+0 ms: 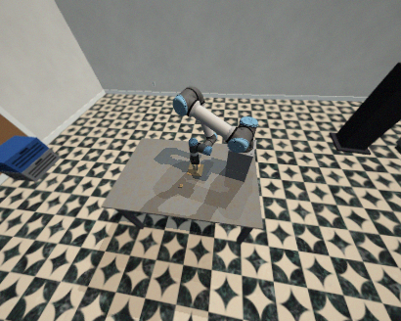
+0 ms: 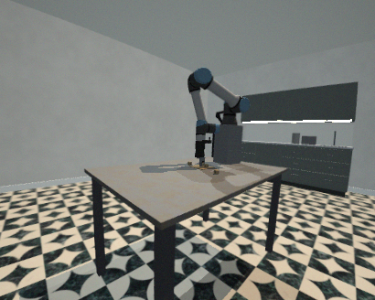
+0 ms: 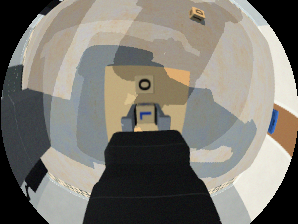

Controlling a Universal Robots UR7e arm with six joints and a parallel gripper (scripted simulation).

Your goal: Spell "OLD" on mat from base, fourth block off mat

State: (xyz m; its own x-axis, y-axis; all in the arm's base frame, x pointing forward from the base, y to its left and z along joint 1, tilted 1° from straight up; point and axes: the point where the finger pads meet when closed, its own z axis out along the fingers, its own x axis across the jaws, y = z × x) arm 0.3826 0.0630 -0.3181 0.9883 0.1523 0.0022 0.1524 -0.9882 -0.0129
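Tan mat (image 1: 191,173) (image 2: 210,168) (image 3: 115,97) lies below the end effector (image 1: 197,167) (image 2: 202,165) (image 3: 145,110), which pinches the L block (image 3: 145,115).

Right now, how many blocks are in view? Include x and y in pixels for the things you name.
4: the L block (image 3: 145,115) (image 2: 202,160) between the gripper's fingertips, the O block (image 3: 144,84) (image 2: 207,166) on the mat (image 3: 117,95) (image 1: 191,173), one block (image 3: 197,13) (image 1: 181,186) (image 2: 216,172) and another block (image 2: 189,163) off it.

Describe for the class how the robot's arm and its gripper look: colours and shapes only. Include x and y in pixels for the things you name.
The single arm (image 1: 214,119) (image 2: 226,94) has pale grey, tube-shaped links, dark grey rounded joints and round blue caps. The gripper (image 2: 201,163) (image 3: 145,110) has a black, blocky body and two grey fingers. The pictures are too coarse to show any lettering on either.
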